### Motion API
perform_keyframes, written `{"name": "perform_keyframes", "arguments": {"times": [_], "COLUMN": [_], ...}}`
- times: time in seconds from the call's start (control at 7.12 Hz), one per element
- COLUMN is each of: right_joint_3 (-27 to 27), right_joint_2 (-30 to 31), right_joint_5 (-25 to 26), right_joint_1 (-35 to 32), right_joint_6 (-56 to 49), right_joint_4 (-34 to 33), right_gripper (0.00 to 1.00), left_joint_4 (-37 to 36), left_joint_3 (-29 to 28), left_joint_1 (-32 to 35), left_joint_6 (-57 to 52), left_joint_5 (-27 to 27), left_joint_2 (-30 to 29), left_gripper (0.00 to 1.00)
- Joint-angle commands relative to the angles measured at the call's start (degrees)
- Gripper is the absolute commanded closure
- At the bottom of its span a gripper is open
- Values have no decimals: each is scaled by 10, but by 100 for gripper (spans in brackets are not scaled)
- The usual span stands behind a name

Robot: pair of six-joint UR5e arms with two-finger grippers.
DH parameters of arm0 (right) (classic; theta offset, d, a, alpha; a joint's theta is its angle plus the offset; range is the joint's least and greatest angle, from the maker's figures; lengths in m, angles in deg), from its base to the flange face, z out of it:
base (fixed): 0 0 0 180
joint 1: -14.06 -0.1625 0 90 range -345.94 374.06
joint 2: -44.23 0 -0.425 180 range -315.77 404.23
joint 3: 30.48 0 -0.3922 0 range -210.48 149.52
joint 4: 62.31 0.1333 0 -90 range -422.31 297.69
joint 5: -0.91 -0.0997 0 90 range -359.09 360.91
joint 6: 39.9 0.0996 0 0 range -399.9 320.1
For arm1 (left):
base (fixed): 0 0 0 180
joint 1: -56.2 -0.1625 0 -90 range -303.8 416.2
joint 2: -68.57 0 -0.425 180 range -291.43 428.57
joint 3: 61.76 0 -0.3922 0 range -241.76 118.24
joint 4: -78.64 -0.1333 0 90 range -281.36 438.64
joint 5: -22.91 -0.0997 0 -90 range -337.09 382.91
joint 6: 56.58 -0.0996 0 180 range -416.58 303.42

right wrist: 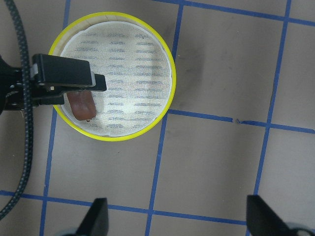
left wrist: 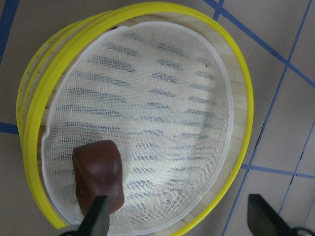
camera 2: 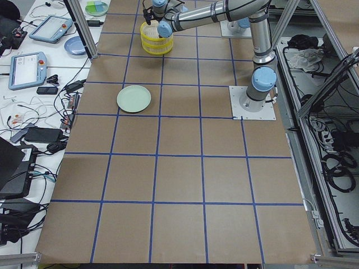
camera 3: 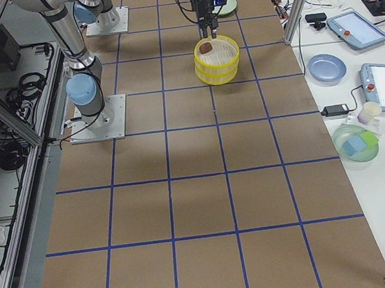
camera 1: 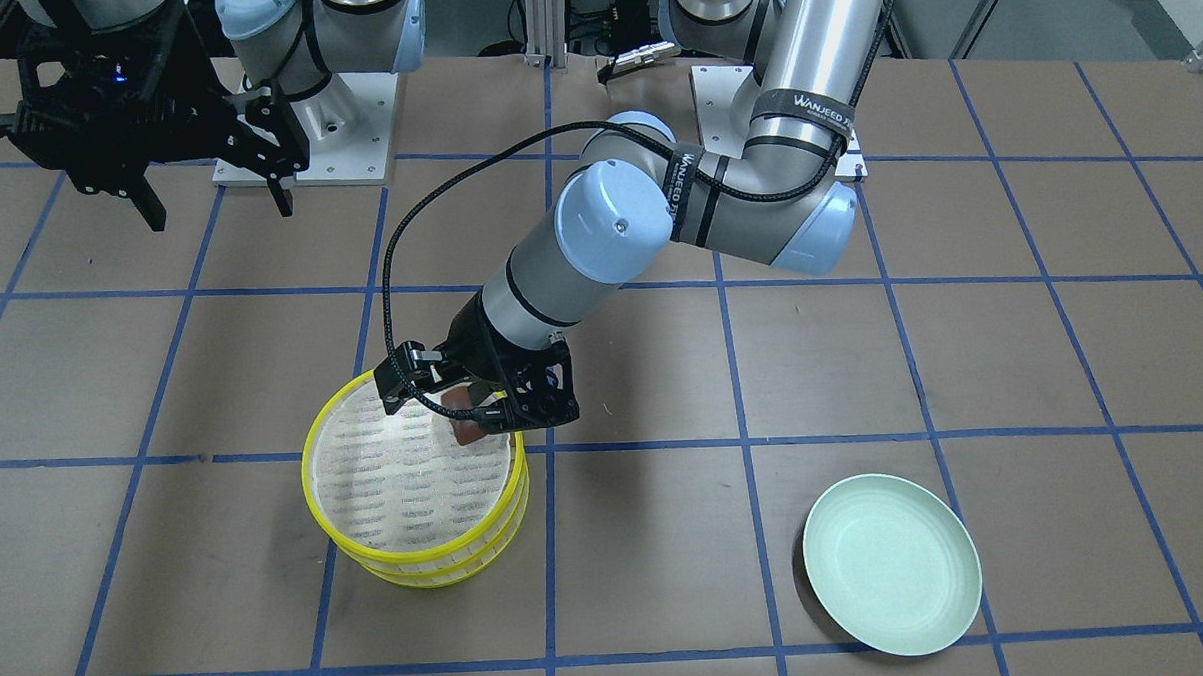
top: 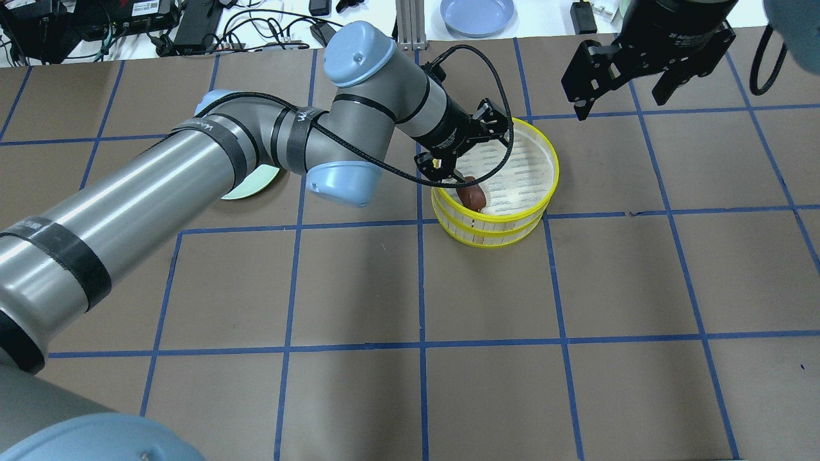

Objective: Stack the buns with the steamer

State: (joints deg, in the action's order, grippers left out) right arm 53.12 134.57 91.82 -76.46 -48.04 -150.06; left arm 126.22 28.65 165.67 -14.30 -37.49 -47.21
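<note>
In the front-facing view, the steamer (camera 1: pixel 416 560) is seen as two tiers stacked. The brown bun (camera 1: pixel 463 426) is found at about 1 o'clock on the top tier's mesh floor, under the left gripper (camera 1: pixel 469 398). The plate (camera 1: pixel 890 578) is set well apart at 4 o'clock from the stack, and the right gripper (camera 1: pixel 217 211) is hung at 10 o'clock with its jaws spread wide. In the overhead view, the brown bun is placed at 7 o'clock, just inside the rim. In the side views, the stack is shown far off and small. In the left wrist view, the left gripper's jaws are shown wide apart, with one fingertip (left wrist: pixel 98 216) at the brown bun's edge; contact cannot be told. In the right wrist view, the steamer is framed at 10 o'clock above widely parted fingers.
</note>
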Motion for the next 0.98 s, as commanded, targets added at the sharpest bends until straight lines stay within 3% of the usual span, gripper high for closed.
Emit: {"name": "perform_keyframes", "arguments": {"times": [0.0,0.14,0.42,0.84], "right_joint_3": [1,2,2,2], "right_joint_2": [0,0,1,5], "right_joint_5": [0,0,-1,0], "right_joint_1": [0,0,0,0], "right_joint_6": [1,3,16,80], "right_joint_4": [-5,-6,-6,-11], "right_gripper": [0,0,0,0], "left_joint_4": [106,160,216,314], "left_joint_3": [-22,-28,-29,-29], "left_joint_1": [-49,-70,-122,-193], "left_joint_6": [-146,-262,-338,-357], "left_joint_5": [-50,-81,-223,-242], "left_joint_2": [34,54,98,174], "left_gripper": [0,0,0,0]}}
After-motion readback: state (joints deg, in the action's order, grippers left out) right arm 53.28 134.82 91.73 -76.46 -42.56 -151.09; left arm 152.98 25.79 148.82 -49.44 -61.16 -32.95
